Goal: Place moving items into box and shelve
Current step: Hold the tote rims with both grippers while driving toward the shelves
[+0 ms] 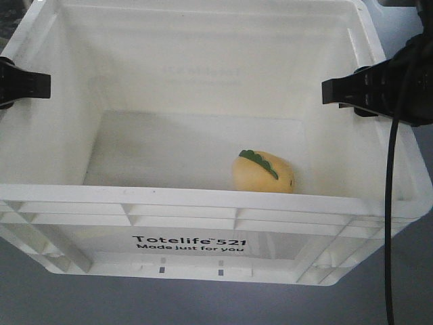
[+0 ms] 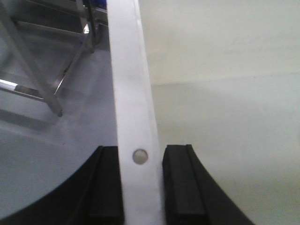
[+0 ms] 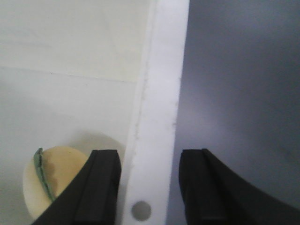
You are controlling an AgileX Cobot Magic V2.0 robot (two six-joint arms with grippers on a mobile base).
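The white box [image 1: 203,202] with black "Totelife 521" print fills the front view. One moving item, a yellow-orange plush toy [image 1: 262,175] with a green leaf strip, lies on the box floor near the front right; it also shows in the right wrist view as the plush toy [image 3: 63,176]. My left gripper [image 1: 27,84] is on the left rim [image 2: 129,70]; the left gripper [image 2: 140,149] has both pads against that rim. My right gripper [image 1: 342,91] straddles the right rim [image 3: 164,70]; thin gaps show on both sides of the rim inside the right gripper [image 3: 150,152].
Grey floor lies under and around the box. Metal frame legs [image 2: 44,79] stand just outside the left wall, with something blue [image 2: 101,3] behind them. A black cable [image 1: 390,237] hangs down from the right arm past the box's right front corner.
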